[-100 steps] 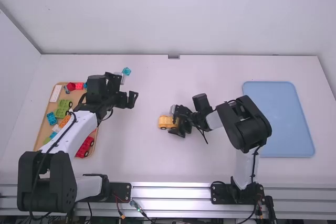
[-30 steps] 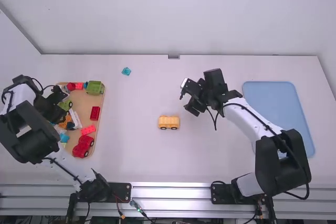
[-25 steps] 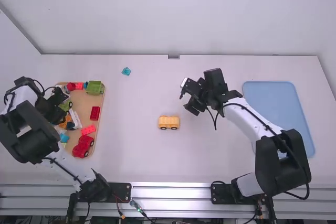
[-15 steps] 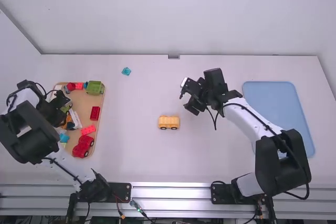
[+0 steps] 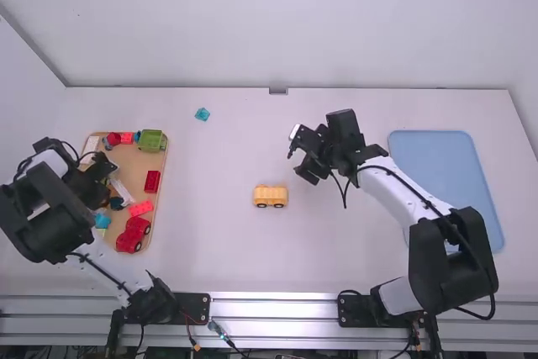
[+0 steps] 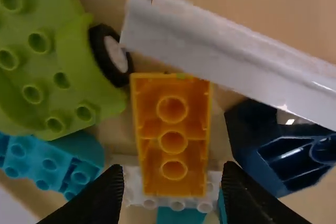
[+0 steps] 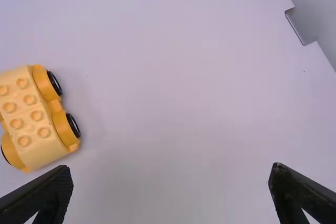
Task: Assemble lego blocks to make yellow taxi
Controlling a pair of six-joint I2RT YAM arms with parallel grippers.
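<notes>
While the left gripper is held over the tray with its fingers apart, an orange block is seen just beyond the gap between them, hollow side up, with a green wheeled block and a dark blue block to either side of it. The right gripper is also spread, above the bare table, and the yellow wheeled block is set below and to its left, nearer the arm bases, untouched.

Blue tray: right side of white table | metal tab: far edge, near middle
</notes>
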